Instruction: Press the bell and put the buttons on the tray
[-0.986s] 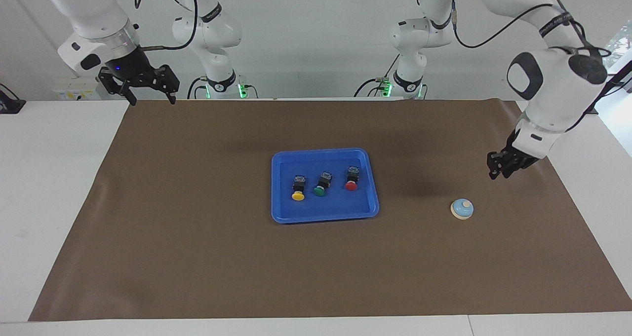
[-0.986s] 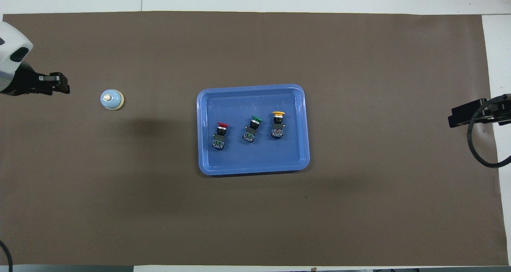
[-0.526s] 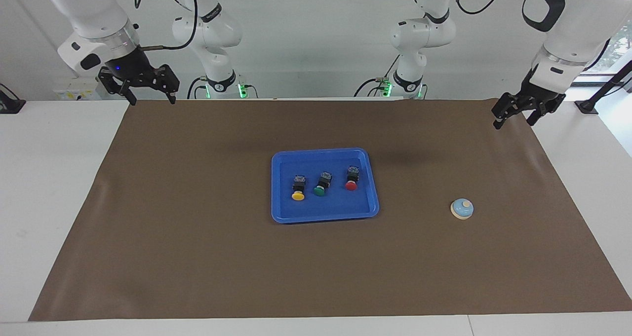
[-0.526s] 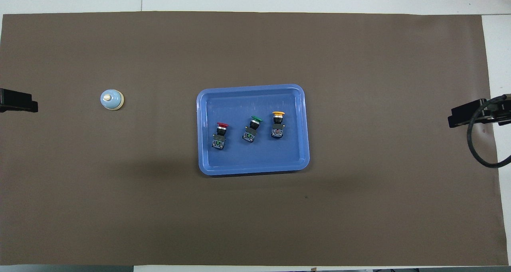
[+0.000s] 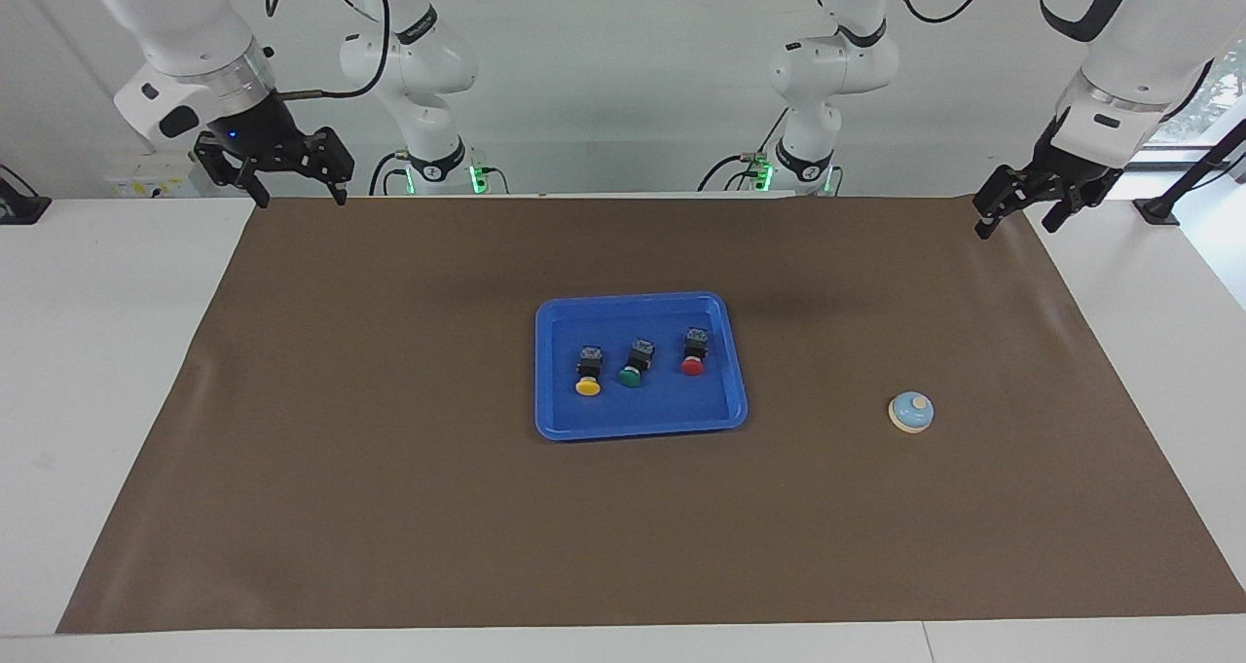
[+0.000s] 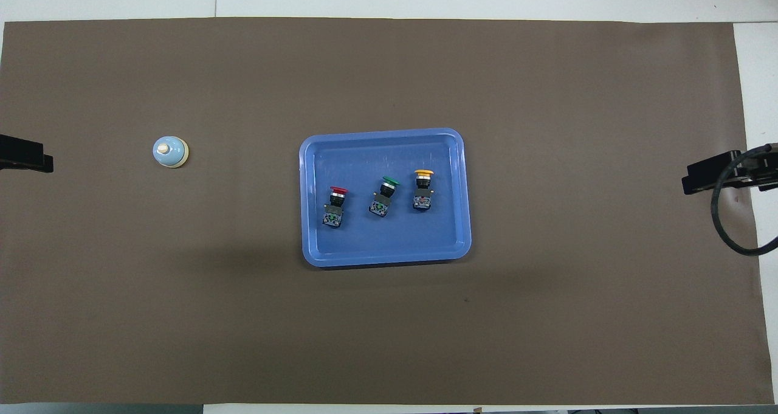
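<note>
The blue tray (image 5: 555, 420) (image 6: 462, 158) lies mid-mat and holds three buttons lying on their sides: red (image 5: 692, 364) (image 6: 336, 202), green (image 5: 631, 373) (image 6: 385, 195) and yellow (image 5: 587, 383) (image 6: 422, 187). The light blue bell (image 5: 911, 411) (image 6: 170, 151) stands on the mat toward the left arm's end. My left gripper (image 5: 1015, 218) hangs open and empty, raised over the mat's corner by its base. My right gripper (image 5: 300, 190) hangs open and empty over the mat's other robot-side corner.
A brown mat (image 5: 389, 507) (image 6: 547, 341) covers most of the white table (image 5: 97, 351). In the overhead view only the grippers' tips show at the side edges, the right one with a black cable (image 6: 729, 231).
My left arm has risen from beside the bell and drawn back to the mat's corner, its gripper opening on the way. The right arm, bell and buttons have not moved.
</note>
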`<act>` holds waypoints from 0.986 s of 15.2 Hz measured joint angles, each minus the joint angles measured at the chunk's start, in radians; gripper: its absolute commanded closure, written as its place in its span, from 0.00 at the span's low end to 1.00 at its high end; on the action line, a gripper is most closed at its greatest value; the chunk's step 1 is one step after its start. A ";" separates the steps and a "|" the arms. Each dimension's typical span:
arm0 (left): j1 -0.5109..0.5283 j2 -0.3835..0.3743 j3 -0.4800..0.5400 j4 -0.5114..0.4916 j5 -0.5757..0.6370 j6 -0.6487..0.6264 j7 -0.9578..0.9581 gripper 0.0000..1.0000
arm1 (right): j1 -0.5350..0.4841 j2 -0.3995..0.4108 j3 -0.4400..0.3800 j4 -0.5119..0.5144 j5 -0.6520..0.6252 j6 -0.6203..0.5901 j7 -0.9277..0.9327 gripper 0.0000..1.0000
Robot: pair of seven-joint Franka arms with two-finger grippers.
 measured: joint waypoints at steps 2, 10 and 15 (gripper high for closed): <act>-0.001 0.001 -0.002 0.000 0.000 0.001 0.000 0.00 | 0.000 0.000 0.000 0.000 0.000 0.000 0.000 0.00; 0.000 0.002 -0.001 -0.003 0.000 -0.003 0.000 0.00 | 0.000 0.000 0.000 0.000 0.000 0.000 0.000 0.00; -0.026 0.002 0.010 -0.004 0.000 -0.023 0.000 0.00 | 0.000 0.000 0.000 0.000 0.000 0.000 0.000 0.00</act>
